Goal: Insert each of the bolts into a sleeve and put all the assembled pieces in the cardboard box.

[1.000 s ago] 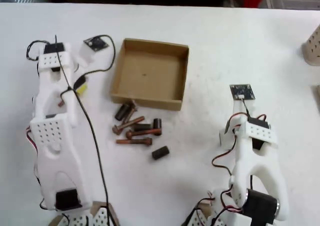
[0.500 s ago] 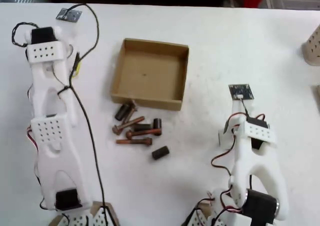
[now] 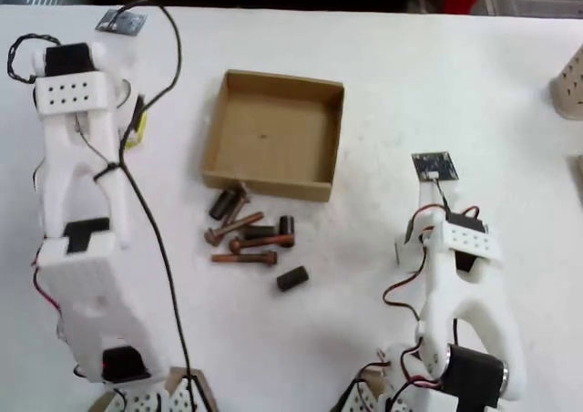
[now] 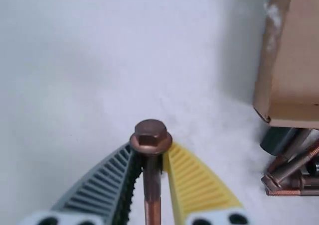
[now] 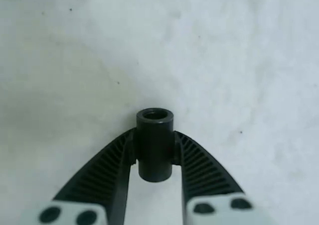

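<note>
In the left wrist view my left gripper (image 4: 151, 150) is shut on a copper bolt (image 4: 151, 135), head pointing away, above the white table beside the cardboard box (image 4: 291, 60). In the high view that arm's yellow finger (image 3: 135, 131) sits left of the box (image 3: 264, 181). My right gripper (image 5: 155, 135) is shut on a black sleeve (image 5: 155, 144), its open bore facing away; the right arm (image 3: 460, 266) stands at the front right. A pile of bolts and sleeves (image 3: 246, 232) lies just in front of the box, with one loose sleeve (image 3: 291, 278) nearer.
The box's inside is bare. A beige perforated object (image 3: 570, 86) stands at the right edge. The left arm's black cable (image 3: 155, 221) trails across the table left of the pile. Open white table lies between the pile and the right arm.
The left arm has swung farther away and leftward from beside the box, carrying the bolt. The right arm has barely moved.
</note>
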Controlling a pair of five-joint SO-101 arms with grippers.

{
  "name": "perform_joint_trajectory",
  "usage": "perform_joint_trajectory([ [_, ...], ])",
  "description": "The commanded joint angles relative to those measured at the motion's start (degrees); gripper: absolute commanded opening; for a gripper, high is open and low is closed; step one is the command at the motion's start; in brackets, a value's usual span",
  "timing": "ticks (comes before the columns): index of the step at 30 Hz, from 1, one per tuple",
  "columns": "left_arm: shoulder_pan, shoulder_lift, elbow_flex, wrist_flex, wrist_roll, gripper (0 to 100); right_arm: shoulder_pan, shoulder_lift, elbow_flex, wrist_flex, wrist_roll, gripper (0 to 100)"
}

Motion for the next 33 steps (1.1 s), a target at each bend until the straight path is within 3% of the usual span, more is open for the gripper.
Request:
perform_joint_trajectory([
  [1, 2.24, -17.98, 18.37, -9.58, 1.67, 2, -0.48, -0.31, -2.64, -0.48, -0.44, 1.8],
  [7, 4.44, -44.62, 51.43, -28.84, 4.92, 2, -0.48, -0.31, -2.64, -0.31, -0.44, 1.8],
  [12, 4.26, -56.92, 63.91, -32.88, 7.82, 2, -0.92, -0.31, -2.73, 0.31, -1.76, 1.8],
  [19, 0.4, -58.95, 75.08, -37.36, 19.87, 2, -8.13, -5.05, -3.08, 1.71, -14.51, 1.8],
  [26, -1.1, -59.03, 91.43, -56.0, 20.4, 2, -18.15, -15.43, 1.23, 1.36, -19.87, 1.8],
  [33, -1.1, -59.03, 92.04, -57.05, 20.4, 2, -32.04, -28.18, 2.11, 1.19, -19.87, 1.8],
])
